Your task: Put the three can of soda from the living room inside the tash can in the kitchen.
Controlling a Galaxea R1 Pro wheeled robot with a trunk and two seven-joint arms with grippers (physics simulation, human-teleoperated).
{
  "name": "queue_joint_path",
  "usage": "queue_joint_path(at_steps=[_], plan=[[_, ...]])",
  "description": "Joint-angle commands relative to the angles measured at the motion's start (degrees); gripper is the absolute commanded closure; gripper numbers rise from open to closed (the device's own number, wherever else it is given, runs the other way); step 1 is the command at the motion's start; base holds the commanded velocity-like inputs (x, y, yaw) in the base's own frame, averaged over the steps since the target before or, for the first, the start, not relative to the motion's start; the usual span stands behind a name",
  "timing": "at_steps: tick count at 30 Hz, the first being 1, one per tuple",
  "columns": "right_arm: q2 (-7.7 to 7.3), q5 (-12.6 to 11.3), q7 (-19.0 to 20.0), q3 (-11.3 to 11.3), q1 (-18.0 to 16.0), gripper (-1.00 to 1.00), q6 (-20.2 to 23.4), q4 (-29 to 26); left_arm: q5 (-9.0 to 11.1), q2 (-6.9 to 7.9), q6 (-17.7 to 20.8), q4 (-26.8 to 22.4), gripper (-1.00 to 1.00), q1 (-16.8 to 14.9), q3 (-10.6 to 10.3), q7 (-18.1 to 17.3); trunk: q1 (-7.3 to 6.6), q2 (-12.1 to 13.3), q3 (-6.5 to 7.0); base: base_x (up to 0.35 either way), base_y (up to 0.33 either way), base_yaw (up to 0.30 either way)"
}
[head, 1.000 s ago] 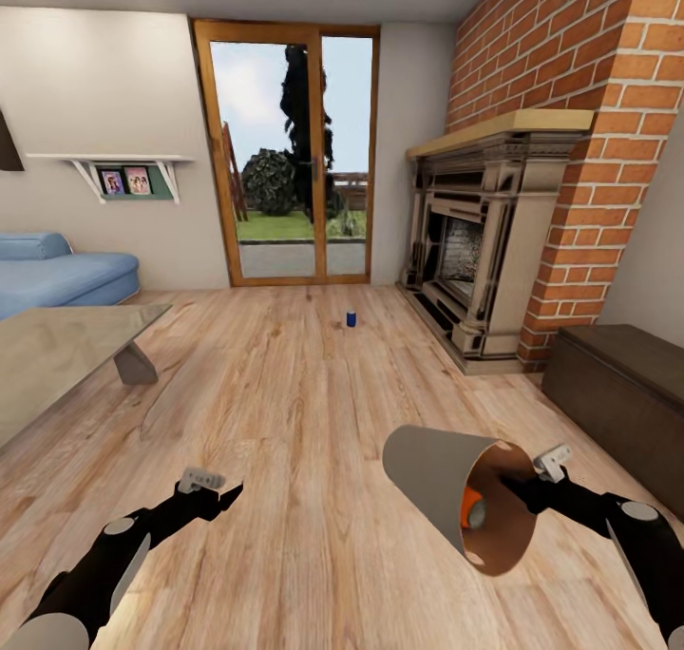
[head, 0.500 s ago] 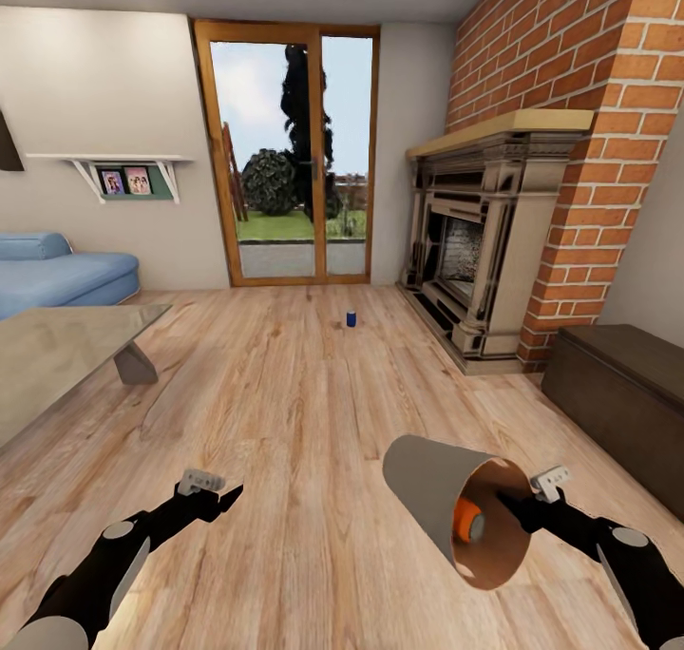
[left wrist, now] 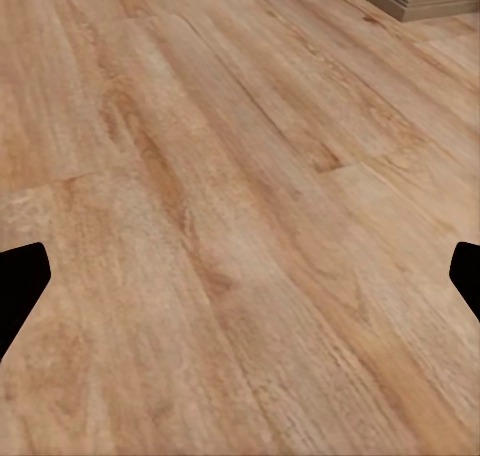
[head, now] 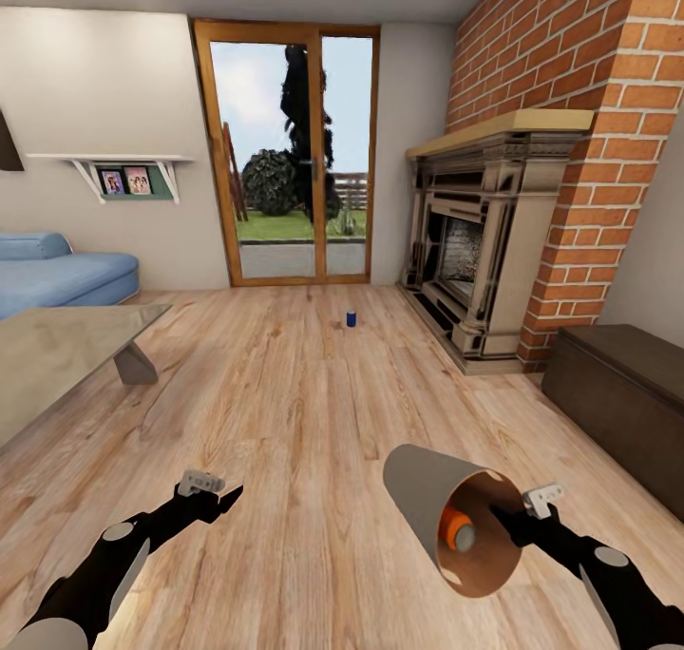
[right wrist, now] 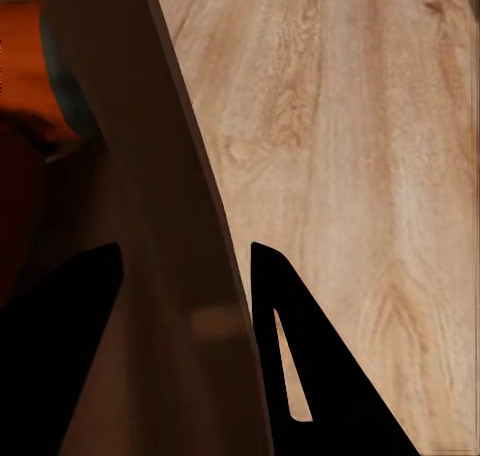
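Note:
My right gripper (head: 501,515) is shut on the rim of the light-grey trash can (head: 418,487). It holds the can tipped on its side above the wood floor, with the orange-brown mouth facing me. An orange can of soda (head: 454,528) with a grey top lies inside, close to the mouth. The right wrist view has the bin's wall (right wrist: 150,176) pinched between both fingers. A dark blue can of soda (head: 351,318) stands on the floor far ahead, in front of the glass door. My left gripper (head: 231,494) hovers low over bare floor, open and holding nothing.
A glass coffee table (head: 57,355) and a blue sofa (head: 57,275) are on the left. The dark fireplace (head: 484,241), the brick chimney and a long dark low cabinet (head: 617,384) line the right. Wood floor stretches between me and the glass door (head: 294,156).
My right arm has sunk and drawn back a little, turning the bin's mouth more toward me. The orange can has slid inside it. The left arm has not moved.

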Motion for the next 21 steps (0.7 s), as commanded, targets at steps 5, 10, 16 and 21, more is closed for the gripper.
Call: queue_joint_path(at_steps=[5,10,16,21], plan=[[0.07,-0.63,-0.42,-0.09,-0.03,1.0,-0.18,0.27,0.0,-0.01,-0.11,0.01,-1.0,0.0,-0.02,0.0,-0.08,0.04,0.67,0.0,0.0,0.0],[0.16,-0.77,-0.6,-0.15,-0.03,1.0,-0.27,0.37,0.0,-0.01,-0.14,0.01,-1.0,0.0,-0.02,0.0,-0.93,1.54,1.62,0.0,0.0,0.0],[0.29,-0.79,-0.64,-0.18,-0.03,1.0,-0.28,0.44,0.0,-0.01,-0.15,0.01,-1.0,0.0,-0.01,0.0,-2.25,3.95,2.7,0.0,0.0,0.0],[0.92,-0.68,-0.62,-0.19,-0.03,1.0,-0.29,0.48,0.0,-0.01,-0.15,0.01,-1.0,0.53,-0.01,0.08,-3.35,5.95,3.6,0.0,0.0,0.0]])
